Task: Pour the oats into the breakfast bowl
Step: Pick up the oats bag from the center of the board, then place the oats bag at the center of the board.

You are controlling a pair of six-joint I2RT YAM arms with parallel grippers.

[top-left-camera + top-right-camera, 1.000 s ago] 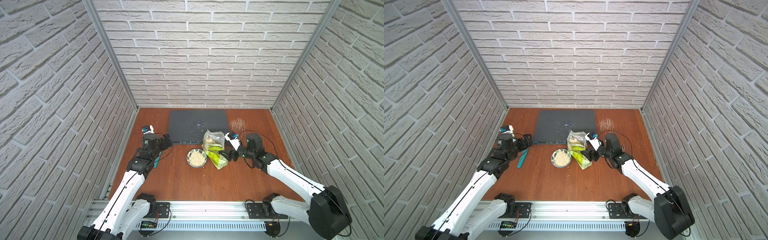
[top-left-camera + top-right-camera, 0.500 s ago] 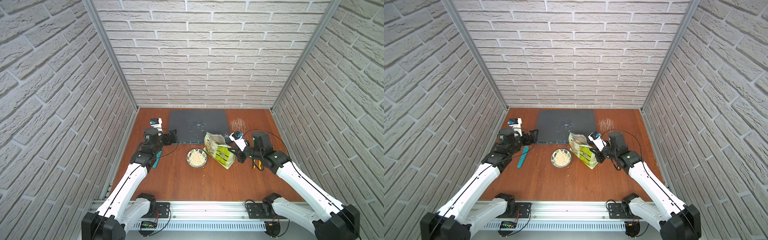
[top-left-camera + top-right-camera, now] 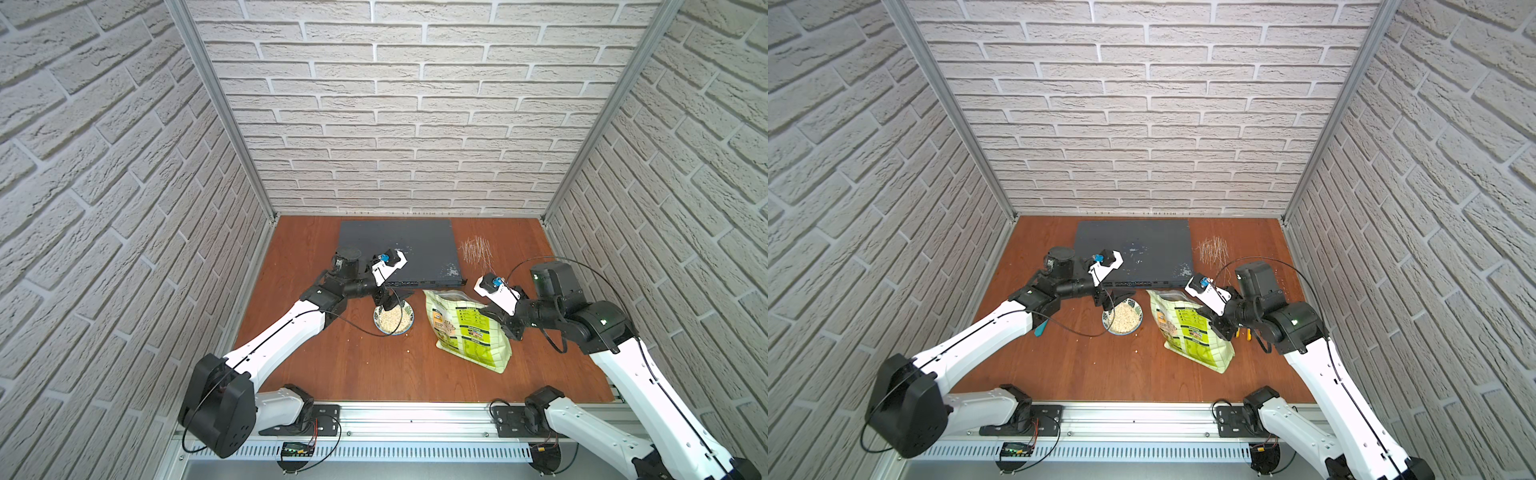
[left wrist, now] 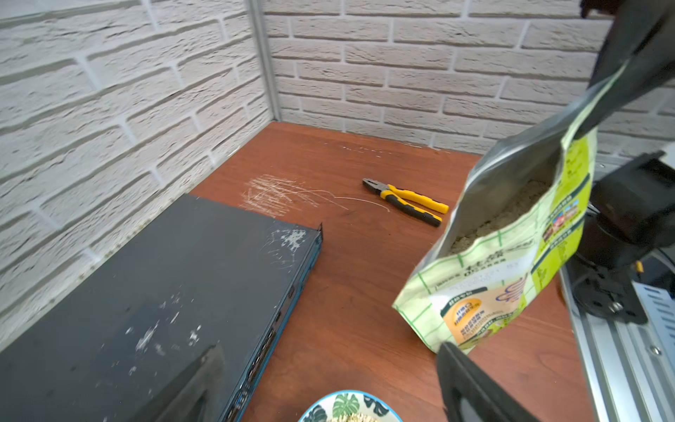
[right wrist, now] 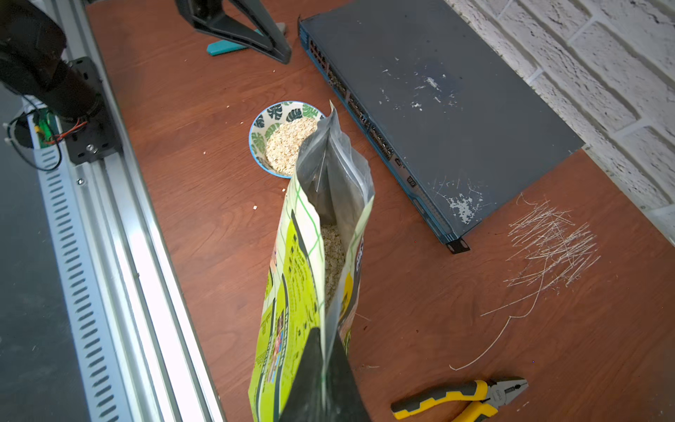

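Note:
The oats pouch is light green, its mouth open, with beige flakes showing inside. It leans to the right of the breakfast bowl, apart from it. My right gripper is shut on the pouch's top edge. The leaf-patterned bowl holds a heap of oats. My left gripper hangs open high above the bowl, with nothing between its fingers. In the left wrist view the pouch hangs from its pinched corner.
A dark flat network switch lies behind the bowl. Yellow-handled pliers lie right of the pouch. A teal tool lies left of the bowl. Thin wire strands are scattered at the back right. Stray flakes dot the table.
My right gripper shut on the pouch's edge and pulled it rightward, away from the bowl. My left arm swung from the table's left side to over the bowl.

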